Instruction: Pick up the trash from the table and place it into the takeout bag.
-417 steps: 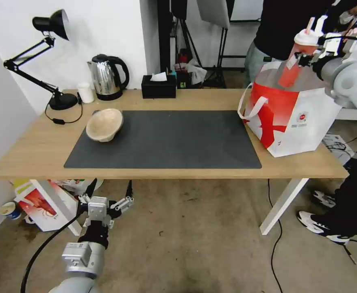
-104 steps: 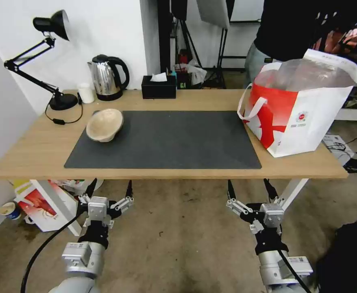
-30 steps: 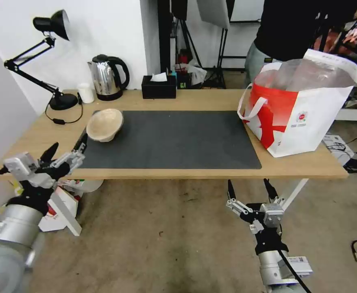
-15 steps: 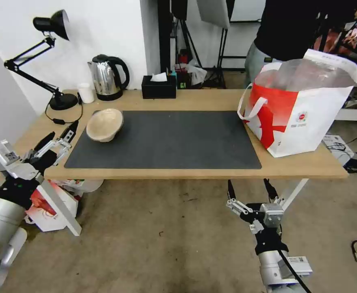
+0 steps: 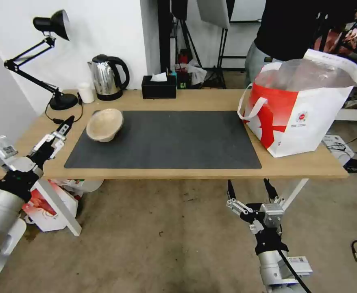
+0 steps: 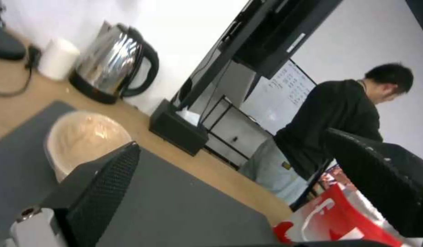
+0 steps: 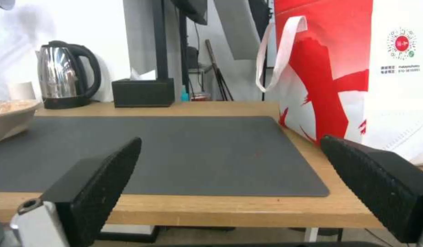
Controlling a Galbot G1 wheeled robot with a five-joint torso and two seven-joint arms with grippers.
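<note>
From the head view, the left gripper (image 5: 58, 132) hangs wide open and empty over the table (image 5: 186, 173)'s left end, near the beige pulp bowl (image 5: 104, 124) on the dark mat (image 5: 166, 138). The takeout bag (image 5: 300, 110) stands on the table's right end. The right gripper (image 5: 249, 191) waits below the table's front edge, wide open and empty.

In the left wrist view, the bowl (image 6: 81, 140) sits just past the spread fingers (image 6: 101, 185).

In the right wrist view, the bag (image 7: 348, 68) stands beside the mat (image 7: 175, 154).

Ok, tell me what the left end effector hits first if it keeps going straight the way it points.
Hard to say. The left end effector, open, points across the table, with the beige pulp bowl nearby; height is hard to judge, so I can't tell whether it would hit anything there, the bowl included, or pass clear.
</note>
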